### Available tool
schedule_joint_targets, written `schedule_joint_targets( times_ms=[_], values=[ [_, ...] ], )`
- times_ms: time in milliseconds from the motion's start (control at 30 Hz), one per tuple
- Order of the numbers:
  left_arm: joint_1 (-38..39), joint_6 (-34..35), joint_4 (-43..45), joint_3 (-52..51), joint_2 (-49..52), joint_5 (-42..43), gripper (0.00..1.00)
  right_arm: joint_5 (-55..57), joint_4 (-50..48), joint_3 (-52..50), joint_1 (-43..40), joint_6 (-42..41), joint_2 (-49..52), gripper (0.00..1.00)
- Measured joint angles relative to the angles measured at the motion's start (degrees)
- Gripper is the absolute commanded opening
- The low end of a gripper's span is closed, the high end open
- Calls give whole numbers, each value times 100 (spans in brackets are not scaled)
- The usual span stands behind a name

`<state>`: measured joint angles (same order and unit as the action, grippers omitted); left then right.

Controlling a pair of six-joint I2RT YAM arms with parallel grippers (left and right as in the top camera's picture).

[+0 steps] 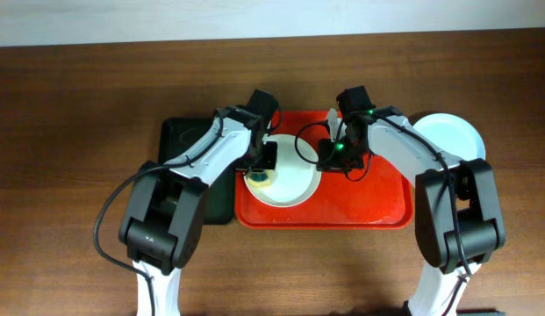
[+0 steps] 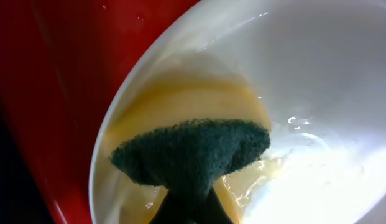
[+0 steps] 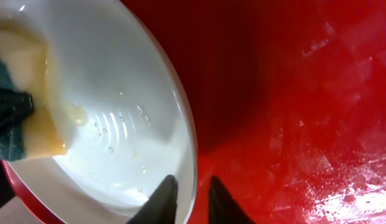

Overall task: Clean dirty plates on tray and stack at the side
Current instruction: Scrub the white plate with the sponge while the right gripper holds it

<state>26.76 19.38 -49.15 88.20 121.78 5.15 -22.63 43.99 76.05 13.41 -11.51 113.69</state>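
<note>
A white plate (image 1: pixel 288 182) lies on the left part of the red tray (image 1: pixel 377 209). My left gripper (image 1: pixel 263 169) is shut on a sponge (image 2: pixel 193 152), dark green on the scouring side and yellow on the other. The sponge is pressed onto the plate's (image 2: pixel 329 74) wet, yellowish-smeared inside near its left rim. My right gripper (image 3: pixel 193 194) straddles the plate's (image 3: pixel 118 93) right rim. One finger is over the plate and the other over the tray (image 3: pixel 304 93), with a narrow gap showing beside the rim. A pale blue-green plate (image 1: pixel 448 136) lies on the table right of the tray.
A black tray (image 1: pixel 180 140) lies against the red tray's left side, under my left arm. Both arms reach in from the near edge and meet over the white plate. Brown tabletop surrounds the trays.
</note>
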Motion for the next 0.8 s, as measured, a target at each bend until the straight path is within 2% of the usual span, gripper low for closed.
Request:
schedule_joint_targets(
  times_ms=[167, 367, 467, 800],
  values=[
    [-20, 0, 17, 0, 11, 68, 0, 55, -120, -42, 0, -7, 4, 13],
    [-22, 0, 17, 0, 13, 70, 0, 81, -293, -142, 0, -2, 48, 14],
    [-20, 0, 17, 2, 13, 72, 0, 72, -439, -223, 4, -7, 72, 4],
    [-20, -2, 35, 17, 28, 111, 0, 4, -474, -236, 28, -31, 81, 4]
  ],
)
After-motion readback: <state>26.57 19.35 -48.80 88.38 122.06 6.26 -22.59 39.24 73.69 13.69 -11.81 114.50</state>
